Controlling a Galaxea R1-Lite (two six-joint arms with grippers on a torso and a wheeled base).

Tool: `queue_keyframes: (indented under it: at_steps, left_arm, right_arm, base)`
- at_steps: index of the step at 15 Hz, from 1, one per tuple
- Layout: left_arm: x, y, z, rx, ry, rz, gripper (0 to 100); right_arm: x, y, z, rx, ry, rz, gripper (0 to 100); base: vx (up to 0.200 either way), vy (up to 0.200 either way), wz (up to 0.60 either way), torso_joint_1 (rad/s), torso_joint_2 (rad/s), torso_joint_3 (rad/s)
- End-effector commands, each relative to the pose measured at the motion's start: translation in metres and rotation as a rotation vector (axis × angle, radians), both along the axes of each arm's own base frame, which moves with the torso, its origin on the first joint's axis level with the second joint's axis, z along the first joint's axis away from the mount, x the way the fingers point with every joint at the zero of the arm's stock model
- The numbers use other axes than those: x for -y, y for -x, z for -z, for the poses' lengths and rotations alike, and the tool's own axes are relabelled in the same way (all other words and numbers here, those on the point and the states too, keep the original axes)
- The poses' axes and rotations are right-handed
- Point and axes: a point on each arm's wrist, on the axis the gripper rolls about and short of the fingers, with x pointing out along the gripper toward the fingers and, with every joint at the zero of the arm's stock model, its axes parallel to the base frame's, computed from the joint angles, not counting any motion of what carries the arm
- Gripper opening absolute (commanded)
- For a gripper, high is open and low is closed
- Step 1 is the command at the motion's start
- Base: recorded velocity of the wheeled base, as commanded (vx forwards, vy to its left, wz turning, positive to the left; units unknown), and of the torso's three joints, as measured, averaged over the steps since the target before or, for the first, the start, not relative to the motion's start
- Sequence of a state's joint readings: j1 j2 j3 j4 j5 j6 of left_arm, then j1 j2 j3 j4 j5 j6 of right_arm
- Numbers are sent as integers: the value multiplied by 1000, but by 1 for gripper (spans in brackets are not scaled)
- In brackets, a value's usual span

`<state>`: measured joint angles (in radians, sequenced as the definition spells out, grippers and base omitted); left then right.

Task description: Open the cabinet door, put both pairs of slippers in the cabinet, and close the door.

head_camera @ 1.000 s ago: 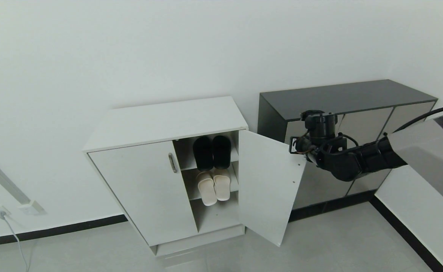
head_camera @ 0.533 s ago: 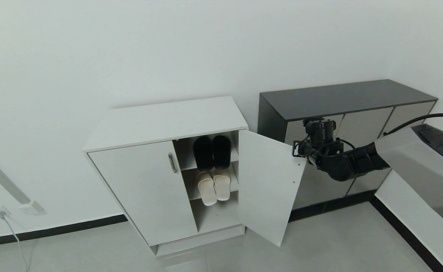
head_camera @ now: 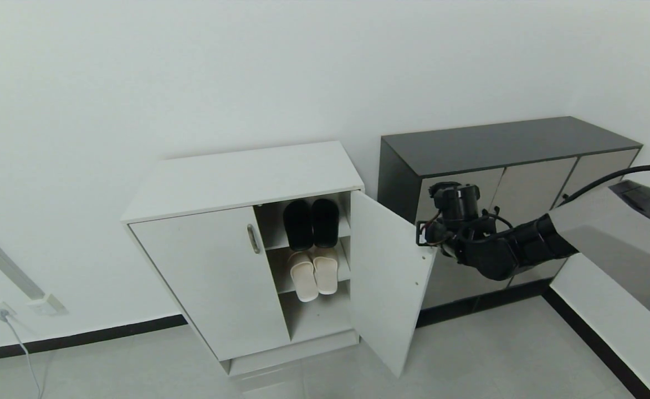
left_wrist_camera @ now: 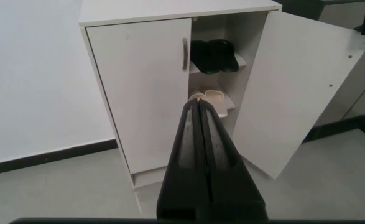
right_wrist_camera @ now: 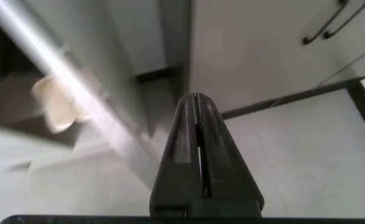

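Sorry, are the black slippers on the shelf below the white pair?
No, the black slippers sit on the shelf above the white slippers.

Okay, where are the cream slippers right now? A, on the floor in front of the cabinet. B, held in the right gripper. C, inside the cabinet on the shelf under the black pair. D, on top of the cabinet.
C: the cream slippers lie on the shelf just below the black slippers inside the white cabinet, whose right door stands open.

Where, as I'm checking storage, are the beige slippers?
In the head view, the beige slippers sit on the middle shelf of the cabinet, directly below the black slippers.
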<state>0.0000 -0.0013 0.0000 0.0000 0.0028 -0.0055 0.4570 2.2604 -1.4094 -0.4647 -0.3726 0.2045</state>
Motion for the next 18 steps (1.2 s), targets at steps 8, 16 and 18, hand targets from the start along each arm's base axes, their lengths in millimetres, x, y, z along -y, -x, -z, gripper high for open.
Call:
queue_keyframes:
  at_steps: [8, 16, 18]
  left_arm:
    - [0, 0, 0, -1, 2, 0, 0]
    - [0, 0, 0, -1, 2, 0, 0]
    - [0, 0, 0, 0, 2, 0, 0]
  right_arm:
    - [-54, 110, -41, 16, -85, -226, 0]
    - [-62, 136, -31, 45, -55, -301, 0]
    - [-63, 138, -29, 43, -41, -311, 0]
  base:
    - [0, 0, 0, 0, 0, 0]
    - [0, 0, 0, 0, 0, 0]
    - [0, 0, 0, 0, 0, 0]
